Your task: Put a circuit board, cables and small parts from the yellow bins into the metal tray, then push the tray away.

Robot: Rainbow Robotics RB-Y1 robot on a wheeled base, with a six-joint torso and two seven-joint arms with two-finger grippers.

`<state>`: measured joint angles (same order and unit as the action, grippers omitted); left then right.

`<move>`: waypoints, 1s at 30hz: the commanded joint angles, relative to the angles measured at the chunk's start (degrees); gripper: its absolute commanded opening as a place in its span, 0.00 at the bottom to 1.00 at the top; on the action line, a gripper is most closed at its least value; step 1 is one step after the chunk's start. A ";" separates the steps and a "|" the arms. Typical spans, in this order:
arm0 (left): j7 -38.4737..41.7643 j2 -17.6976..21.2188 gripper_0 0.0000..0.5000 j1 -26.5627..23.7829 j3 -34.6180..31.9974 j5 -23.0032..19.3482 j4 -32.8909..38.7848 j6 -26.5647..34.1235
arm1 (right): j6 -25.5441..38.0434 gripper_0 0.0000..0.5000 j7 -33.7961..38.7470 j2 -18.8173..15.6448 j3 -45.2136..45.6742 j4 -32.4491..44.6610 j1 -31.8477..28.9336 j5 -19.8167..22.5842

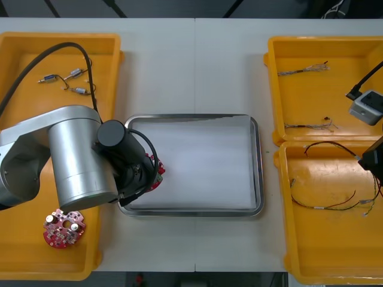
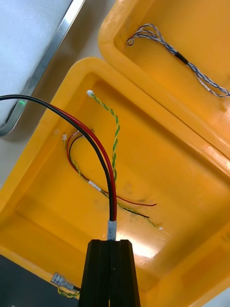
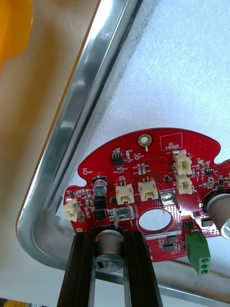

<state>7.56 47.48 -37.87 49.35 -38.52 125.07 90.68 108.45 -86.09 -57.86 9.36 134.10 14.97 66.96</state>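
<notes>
Over the near left corner of the tray, a board is held by the left gripper, whose fingers are clamped on a silver cylinder at the board's edge. From the fingers the board extends toward the tray's middle, inside the rim. Whether it rests on the tray floor cannot be told. Release is judged to be the step in hand. Farther right, a black and red cable is pinched by the right gripper above the near right bin, with the tray to its left.
</notes>
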 commanded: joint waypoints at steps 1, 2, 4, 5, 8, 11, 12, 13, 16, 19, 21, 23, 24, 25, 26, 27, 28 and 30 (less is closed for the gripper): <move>2.37 -2.13 0.00 -2.12 3.21 1.78 -1.59 -1.29 | 0.18 0.00 1.54 0.38 1.81 -2.00 2.96 -0.16; 2.63 -2.40 0.00 -2.12 3.74 1.96 -2.20 -2.08 | 0.01 0.00 1.36 0.38 1.81 -2.00 3.05 0.02; 3.07 -3.10 0.00 -2.12 4.17 2.66 -2.99 -2.70 | -0.08 0.00 1.19 0.38 1.72 -2.00 3.05 0.19; 3.16 -3.36 0.00 -2.12 4.26 2.92 -3.17 -2.70 | -0.08 0.00 1.10 0.38 1.72 -2.09 3.05 0.28; 3.69 -4.77 0.00 -2.29 4.44 3.80 -4.84 -2.96 | -0.08 0.00 1.10 0.47 1.54 -2.00 3.23 0.54; 3.95 -5.38 0.01 -2.38 4.53 3.98 -5.54 -3.31 | -0.08 0.00 1.01 0.47 1.54 -2.00 3.23 0.63; 3.95 -5.47 0.01 -2.38 4.53 3.98 -5.54 -3.23 | -0.08 0.00 1.01 0.47 1.54 -2.00 3.23 0.63; 4.04 -5.47 0.01 -2.38 4.53 3.98 -5.54 -3.31 | -0.08 0.00 1.01 0.47 1.54 -2.00 3.23 0.63; 4.21 -5.65 0.05 -2.38 4.53 3.89 -5.54 -3.31 | -0.08 0.00 1.01 0.47 1.54 -2.00 3.23 0.63; 4.21 -5.74 0.28 -2.38 4.53 3.89 -5.54 -3.31 | -0.08 0.00 1.01 0.47 1.54 -2.00 3.23 0.63; 4.30 -5.65 0.54 -2.38 4.70 3.98 -5.54 -3.23 | -0.08 0.00 1.01 0.47 1.54 -2.00 3.23 0.63; 4.30 -5.74 0.75 -2.38 4.79 4.07 -5.54 -3.23 | -0.08 0.00 1.01 0.47 1.54 -2.00 3.23 0.63; 4.21 -5.65 0.83 -2.38 4.79 4.07 -5.46 -3.05 | -0.08 0.00 1.01 0.47 1.54 -2.00 3.23 0.63; 4.30 -5.65 0.87 -2.47 4.79 4.07 -5.46 -2.96 | -0.08 0.00 1.01 0.47 1.54 -2.00 3.23 0.63; 4.30 -5.65 0.94 -2.65 4.79 4.07 -5.37 -2.70 | -0.08 0.00 1.01 0.47 1.54 -2.00 3.23 0.63; 4.39 -5.56 1.00 -2.91 4.79 3.98 -5.19 -2.44 | -0.08 0.00 1.01 0.47 1.54 -2.00 3.23 0.63; 4.30 -5.47 1.00 -3.08 4.79 3.89 -5.02 -2.08 | -0.08 0.00 1.01 0.47 1.54 -2.00 3.23 0.63; 4.13 -4.68 1.00 -4.05 4.79 3.36 -3.61 -0.15 | -0.08 0.00 1.01 0.47 1.54 -2.00 3.23 0.63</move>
<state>8.15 42.85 -38.53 53.20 -35.10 119.12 88.45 108.44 -86.09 -57.82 9.36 131.90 16.57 67.16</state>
